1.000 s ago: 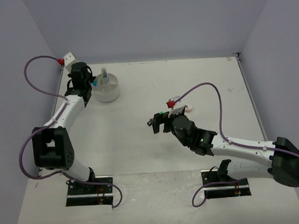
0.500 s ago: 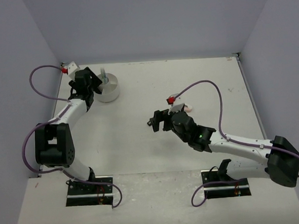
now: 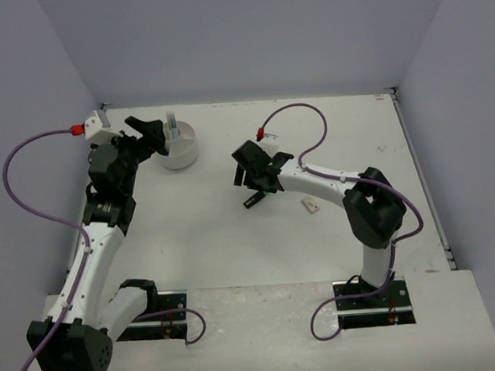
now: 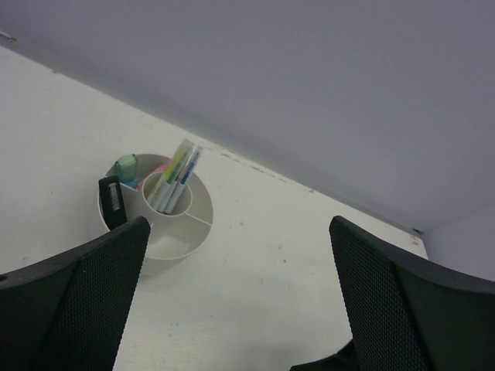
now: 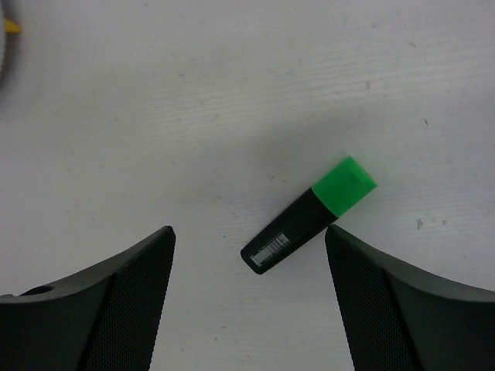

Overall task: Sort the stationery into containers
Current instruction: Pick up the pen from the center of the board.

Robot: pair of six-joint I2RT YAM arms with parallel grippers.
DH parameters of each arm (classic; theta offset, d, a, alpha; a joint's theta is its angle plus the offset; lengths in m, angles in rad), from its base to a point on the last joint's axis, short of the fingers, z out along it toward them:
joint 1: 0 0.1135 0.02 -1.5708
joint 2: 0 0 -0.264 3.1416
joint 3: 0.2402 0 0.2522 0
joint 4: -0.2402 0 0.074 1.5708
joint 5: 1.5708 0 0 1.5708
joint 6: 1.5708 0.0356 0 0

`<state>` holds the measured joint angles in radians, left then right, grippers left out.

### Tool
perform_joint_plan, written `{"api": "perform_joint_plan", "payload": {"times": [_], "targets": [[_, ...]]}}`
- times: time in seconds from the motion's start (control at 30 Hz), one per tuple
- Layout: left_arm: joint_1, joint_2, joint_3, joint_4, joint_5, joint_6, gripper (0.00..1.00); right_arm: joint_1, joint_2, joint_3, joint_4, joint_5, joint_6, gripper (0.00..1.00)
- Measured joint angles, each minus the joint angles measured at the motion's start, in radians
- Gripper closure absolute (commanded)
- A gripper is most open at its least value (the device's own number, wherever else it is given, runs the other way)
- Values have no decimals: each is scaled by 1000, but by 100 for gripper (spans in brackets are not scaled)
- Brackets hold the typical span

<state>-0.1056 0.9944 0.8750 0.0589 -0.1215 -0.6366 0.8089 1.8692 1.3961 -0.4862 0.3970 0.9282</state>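
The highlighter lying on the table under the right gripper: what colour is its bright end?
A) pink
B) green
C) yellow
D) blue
B: in the right wrist view the highlighter lies flat on the table, and it has a black body with one bright green end.

Table centre was taken up by the right gripper. Tub (image 3: pixel 179 148) sat at 10 o'clock from centre in the top view, and upright pens (image 4: pixel 176 176) in its middle cup blocked any low crossing. Left gripper (image 3: pixel 154 134) hung at the tub's 9 o'clock, jaws wide. Green-capped highlighter (image 5: pixel 309 224) lay flat between the right gripper's (image 5: pixel 249 236) spread fingers, with bare table around it. Small eraser (image 3: pixel 310 203) lay at its 3 o'clock, apart.
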Motion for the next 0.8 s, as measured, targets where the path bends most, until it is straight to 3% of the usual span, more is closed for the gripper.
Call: {"api": "perform_joint_plan", "payload": {"times": [0.23,0.4,0.6,0.63,0.73,0.8], "targets": [[-4,-78,-67,-116,80,75,0,0,91,49,-135,-14,152,31],[-6,-83,-124,-182,128,90,0,1,187,131,-169,-23,208,44],[-6,-85,-132,-196,158,100,0,8,201,95,-181,-17,273,50],[-6,-85,-132,-195,165,100,0,10,199,89,-177,-14,279,56],[-6,-78,-132,-195,184,100,0,14,191,73,-172,-7,288,85],[-6,-71,-133,-195,198,100,0,16,181,55,-155,-4,283,97]]}}
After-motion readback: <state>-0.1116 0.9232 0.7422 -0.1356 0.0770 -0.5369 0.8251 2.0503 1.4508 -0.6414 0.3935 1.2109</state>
